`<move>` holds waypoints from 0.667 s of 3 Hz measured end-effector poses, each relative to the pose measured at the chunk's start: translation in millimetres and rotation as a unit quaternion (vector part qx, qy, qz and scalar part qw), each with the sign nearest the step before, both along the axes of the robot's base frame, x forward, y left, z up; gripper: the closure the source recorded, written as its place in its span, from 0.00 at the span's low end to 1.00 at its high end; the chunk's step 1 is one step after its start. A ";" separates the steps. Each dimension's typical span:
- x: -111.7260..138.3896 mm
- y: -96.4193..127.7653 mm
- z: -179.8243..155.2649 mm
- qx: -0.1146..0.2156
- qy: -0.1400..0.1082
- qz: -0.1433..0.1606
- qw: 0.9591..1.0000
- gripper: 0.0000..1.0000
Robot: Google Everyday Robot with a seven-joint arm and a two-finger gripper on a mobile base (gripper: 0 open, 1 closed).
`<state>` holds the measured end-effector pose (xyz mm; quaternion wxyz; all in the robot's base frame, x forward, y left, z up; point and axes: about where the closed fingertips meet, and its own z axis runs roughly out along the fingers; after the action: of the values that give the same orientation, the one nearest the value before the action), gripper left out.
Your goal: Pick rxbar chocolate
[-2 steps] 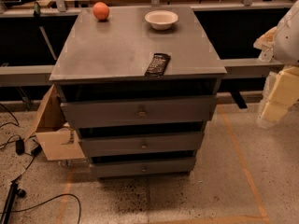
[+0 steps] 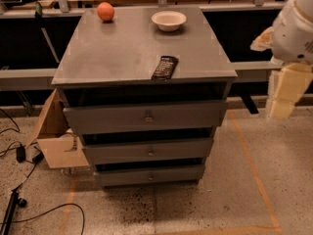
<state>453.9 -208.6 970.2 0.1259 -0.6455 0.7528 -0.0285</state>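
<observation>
The rxbar chocolate (image 2: 165,67), a flat bar in a dark wrapper with faint pale print, lies on top of the grey drawer cabinet (image 2: 122,48), close to its front edge and a little right of the middle. My gripper (image 2: 286,94) hangs at the right edge of the camera view, off to the right of the cabinet and above the level of its top, well away from the bar. Its pale fingers (image 2: 288,84) point downward and hold nothing.
An orange (image 2: 105,11) sits at the cabinet's back left and a white bowl (image 2: 168,20) at the back middle. The cabinet has three shut drawers (image 2: 146,116). A cardboard box (image 2: 56,136) and cables (image 2: 19,155) lie on the floor at the left.
My gripper and arm have shifted slightly at the right edge. The bar, the orange and the bowl have not moved.
</observation>
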 end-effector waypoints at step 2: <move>166.8 66.5 -38.4 -0.103 0.003 0.257 0.961 0.00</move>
<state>620.7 -142.1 931.9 0.0599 -0.8269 0.5546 -0.0707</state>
